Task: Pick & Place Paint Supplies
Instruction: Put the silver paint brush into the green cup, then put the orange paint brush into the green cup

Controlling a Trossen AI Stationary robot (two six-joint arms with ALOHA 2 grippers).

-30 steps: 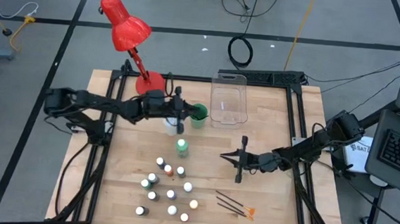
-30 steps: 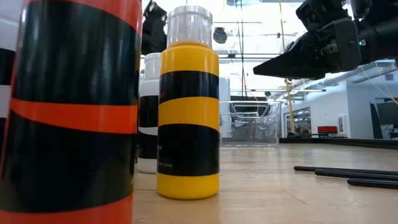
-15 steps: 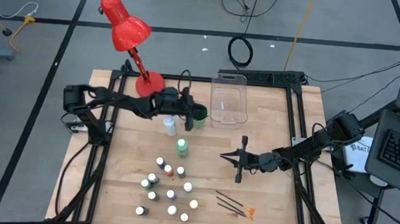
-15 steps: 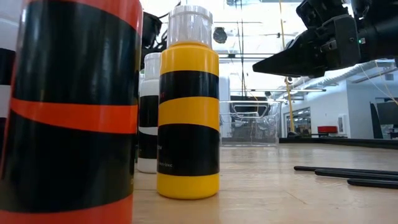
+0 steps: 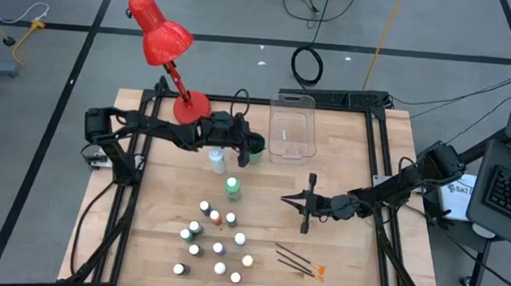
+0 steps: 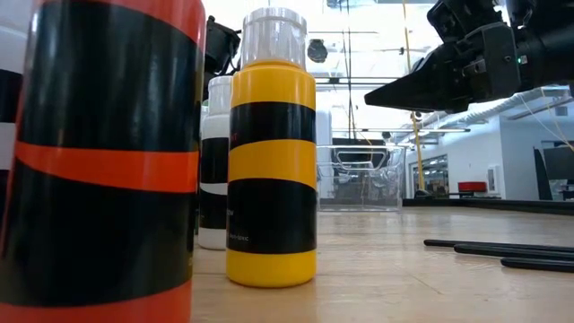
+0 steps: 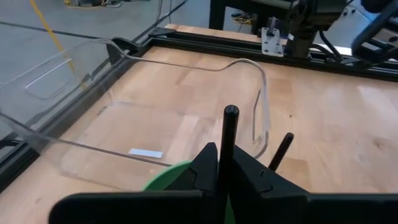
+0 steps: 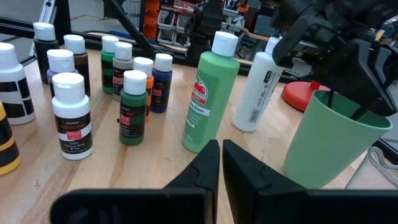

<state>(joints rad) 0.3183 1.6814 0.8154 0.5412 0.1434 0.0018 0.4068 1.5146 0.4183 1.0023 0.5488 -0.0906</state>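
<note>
We take the green cup (image 5: 253,145) as our landmark, at the back of the table (image 5: 338,257). Left of it stands the red lamp (image 5: 160,30). The left gripper (image 5: 242,147) hangs right over the cup, fingers clamped on a thin dark brush (image 7: 227,149) standing upright between them, and a second brush (image 7: 281,151) leans in the cup. Just left of the cup we see the white bottle (image 5: 216,160), and a little nearer the front the green bottle (image 5: 232,188). Further toward the front sit the small paint bottles (image 5: 217,247) in a loose cluster. Just right of the cup is the clear bin (image 5: 293,133). Well right of the cup the right gripper (image 5: 288,199) hovers, fingers together, holding nothing. Far front and right lie three more brushes (image 5: 299,261).
</note>
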